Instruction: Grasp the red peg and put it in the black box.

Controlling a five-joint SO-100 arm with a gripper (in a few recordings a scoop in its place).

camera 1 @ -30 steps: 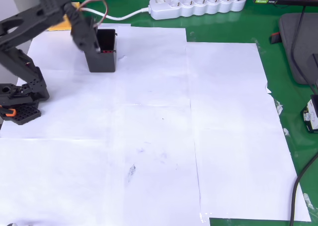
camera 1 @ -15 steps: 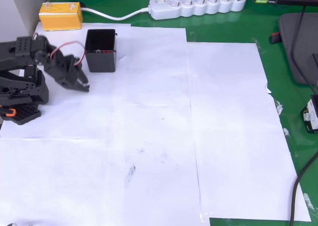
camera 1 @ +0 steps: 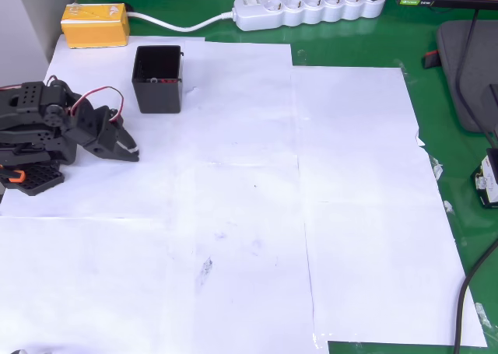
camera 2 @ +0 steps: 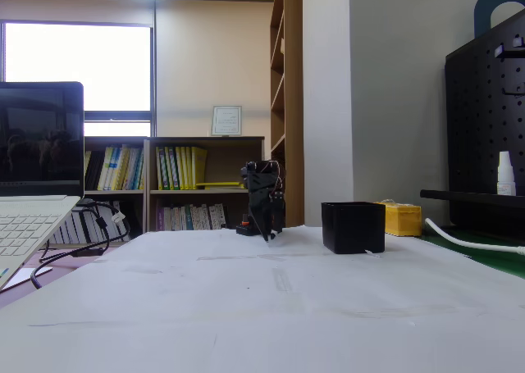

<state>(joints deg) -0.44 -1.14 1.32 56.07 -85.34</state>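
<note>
The black box (camera 1: 158,89) stands open-topped on the white paper at the upper left in the overhead view. A tiny dark-red speck, the red peg (camera 1: 166,80), shows inside it against the near wall, beside a small pale clip. My gripper (camera 1: 131,152) rests low to the left of and below the box, well apart from it, folded back near the arm's base. Its fingers look closed together with nothing between them. In the fixed view the gripper (camera 2: 267,235) points down at the paper, left of the box (camera 2: 353,227).
A yellow block (camera 1: 95,23) lies behind the box, with a white power strip (camera 1: 311,8) along the back edge. The arm's base (camera 1: 31,175) sits at the left edge. A grey pad (camera 1: 467,74) and cables lie on the right. A laptop (camera 2: 33,184) stands at the left.
The arm has drawn back from over the black box, swung down and to the left, and folded near its base. The yellow block is uncovered again.
</note>
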